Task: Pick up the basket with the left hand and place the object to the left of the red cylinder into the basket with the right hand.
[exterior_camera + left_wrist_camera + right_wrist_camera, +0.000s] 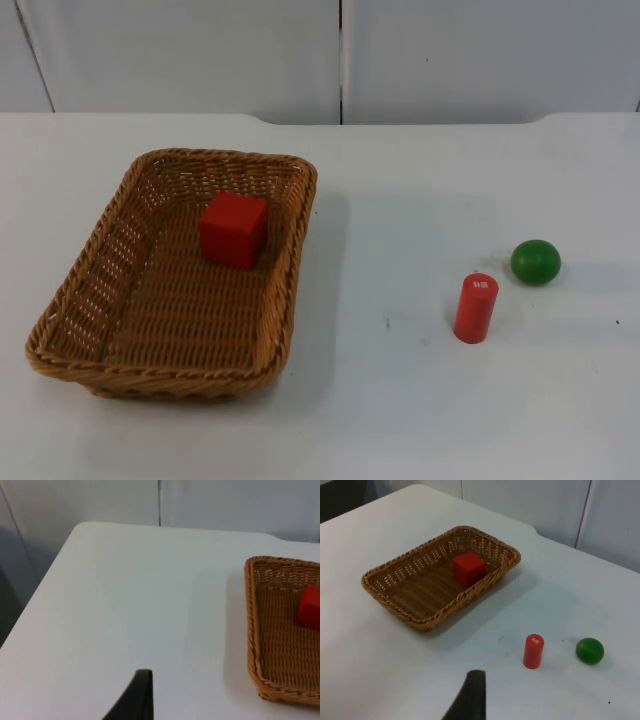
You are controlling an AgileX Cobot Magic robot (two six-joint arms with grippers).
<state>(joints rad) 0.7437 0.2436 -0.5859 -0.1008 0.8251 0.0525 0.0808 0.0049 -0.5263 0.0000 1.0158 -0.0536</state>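
Note:
A woven wicker basket [90,290] stands on the white table at the left. A red cube [233,229] sits inside it, toward its far right corner. The red cylinder [476,308] stands upright at the right of the table, and a green ball [535,261] lies just behind and to the right of it. My left gripper [135,700] hovers over bare table to the left of the basket [252,625], apart from it, with the red cube [310,607] showing inside. My right gripper [470,700] hangs high above the table, looking onto the basket [420,620], the red cube [469,568], the red cylinder [533,651] and the green ball [590,650].
The white table [400,400] ends at a grey partition wall [340,50] at the back. In the left wrist view the table's left edge [35,595] drops off near the gripper. Bare table lies between the basket and the cylinder.

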